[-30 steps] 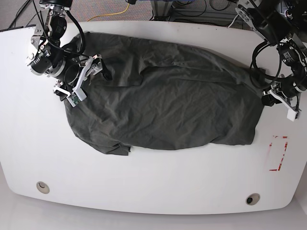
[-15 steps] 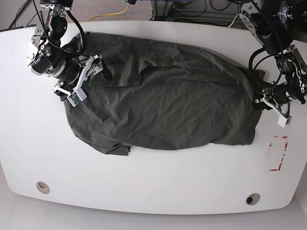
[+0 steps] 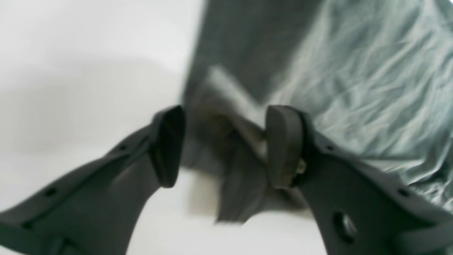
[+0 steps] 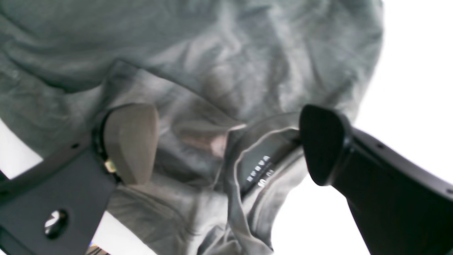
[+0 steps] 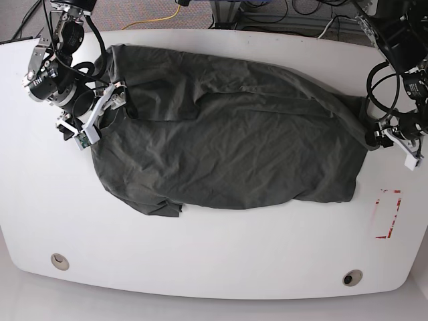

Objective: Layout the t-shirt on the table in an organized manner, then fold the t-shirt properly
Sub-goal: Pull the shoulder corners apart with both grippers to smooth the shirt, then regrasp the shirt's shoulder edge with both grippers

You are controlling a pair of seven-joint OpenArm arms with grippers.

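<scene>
One white tabletop [image 5: 214, 267] bears one dark t-shirt [image 5: 227, 144], spread wrinkled across its middle. Two arms reach in low from opposite ends. The right claw [image 4: 226, 141] spreads wide over the collar, grasping nothing. The left claw [image 3: 224, 145] stands parted, a blurred fold of hem between its jaws. Two round holes [image 5: 59, 261] and one red tape rectangle [image 5: 388, 214] mark the near side.

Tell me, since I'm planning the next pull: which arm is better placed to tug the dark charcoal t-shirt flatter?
Likely the left: the left gripper straddles a raised fold at the dark charcoal cloth t-shirt edge. The right gripper is open over bunched collar.
</scene>
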